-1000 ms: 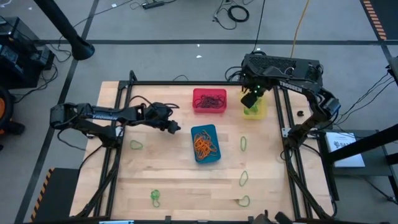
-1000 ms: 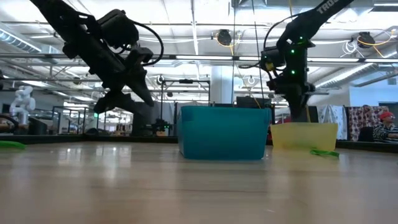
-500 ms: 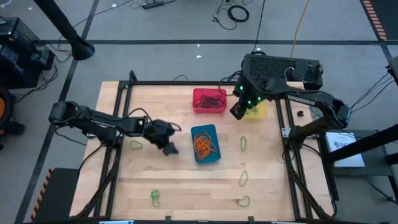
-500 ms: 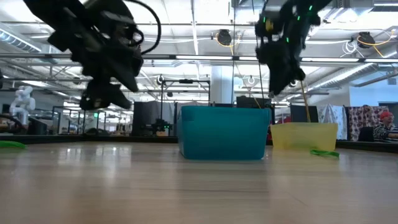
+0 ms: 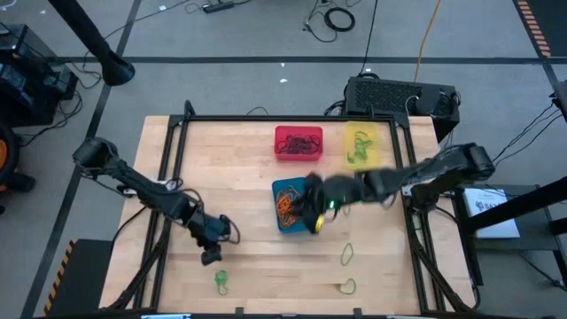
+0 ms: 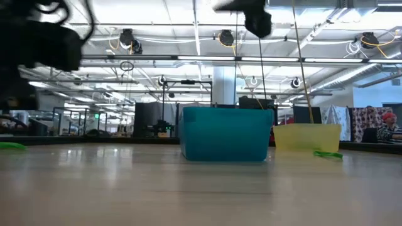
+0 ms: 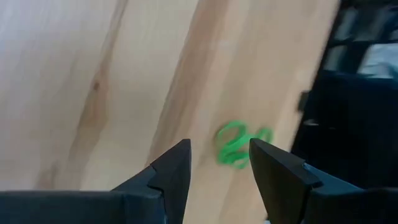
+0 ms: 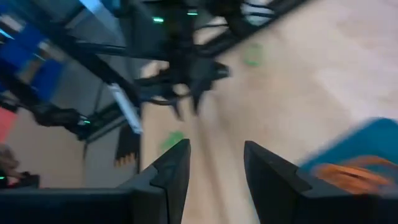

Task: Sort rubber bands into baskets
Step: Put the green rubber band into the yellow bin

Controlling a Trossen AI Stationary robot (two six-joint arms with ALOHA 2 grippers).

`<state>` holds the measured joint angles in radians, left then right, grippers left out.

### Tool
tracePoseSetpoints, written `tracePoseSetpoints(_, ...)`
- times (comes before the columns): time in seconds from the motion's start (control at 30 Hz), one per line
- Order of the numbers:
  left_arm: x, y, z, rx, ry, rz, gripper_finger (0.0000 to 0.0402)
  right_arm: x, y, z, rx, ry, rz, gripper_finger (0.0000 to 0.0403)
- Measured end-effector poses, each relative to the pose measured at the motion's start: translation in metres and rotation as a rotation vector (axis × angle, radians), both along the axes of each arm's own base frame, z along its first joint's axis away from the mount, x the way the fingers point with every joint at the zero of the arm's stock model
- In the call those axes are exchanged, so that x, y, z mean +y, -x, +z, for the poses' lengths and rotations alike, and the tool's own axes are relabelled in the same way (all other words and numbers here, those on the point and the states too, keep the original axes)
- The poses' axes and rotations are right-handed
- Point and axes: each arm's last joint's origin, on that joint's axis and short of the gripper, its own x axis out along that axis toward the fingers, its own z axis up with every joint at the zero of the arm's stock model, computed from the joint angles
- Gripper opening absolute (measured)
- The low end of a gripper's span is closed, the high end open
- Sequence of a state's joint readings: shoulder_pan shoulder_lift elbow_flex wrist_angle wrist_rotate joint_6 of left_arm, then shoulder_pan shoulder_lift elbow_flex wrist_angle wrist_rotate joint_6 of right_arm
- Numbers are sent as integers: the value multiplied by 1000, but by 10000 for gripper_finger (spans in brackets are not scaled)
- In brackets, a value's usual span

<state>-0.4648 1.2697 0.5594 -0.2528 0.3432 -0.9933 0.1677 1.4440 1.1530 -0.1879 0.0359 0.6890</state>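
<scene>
Now your left hand [image 5: 211,257] hovers low over the pale wooden surface [image 5: 239,239], fingers spread and empty, with a crumpled green rubber band [image 7: 235,144] lying just ahead of the fingertips near the front edge. That looks like the pick in hand: you would need to lower the fingers to either side of the thin loop and pinch it off the smooth boards.

Your right hand [image 5: 312,213] is over the near end of the blue basket [image 5: 291,184], fingers parted, nothing between them. It seems to be on its way to the open front middle of the table, on the near side of that tub.

All three tubs are glossy plastic with rounded corners. The blue one holds a tangle of orange bands [image 5: 287,206], the red basket [image 5: 299,143] dark ones, the yellow basket [image 5: 361,147] green ones.
</scene>
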Motion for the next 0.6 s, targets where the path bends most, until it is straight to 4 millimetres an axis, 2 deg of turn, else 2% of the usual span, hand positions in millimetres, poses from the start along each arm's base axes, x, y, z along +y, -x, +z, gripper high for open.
tracePoseSetpoints(0.17,-18,12,-2,13,-63,30,170,55,-22,-22,-96,-53,43,144)
tracePoseSetpoints(0.3,-24,18,-3,91,-45,192,170,85,-36,-49,-97,-139,62,144)
tracePoseSetpoints(0.43,-30,21,-2,123,-21,299,170,101,-46,-73,-83,-205,64,144)
tracePoseSetpoints(0.6,-44,24,-7,153,23,361,170,106,-52,-89,-41,-250,96,144)
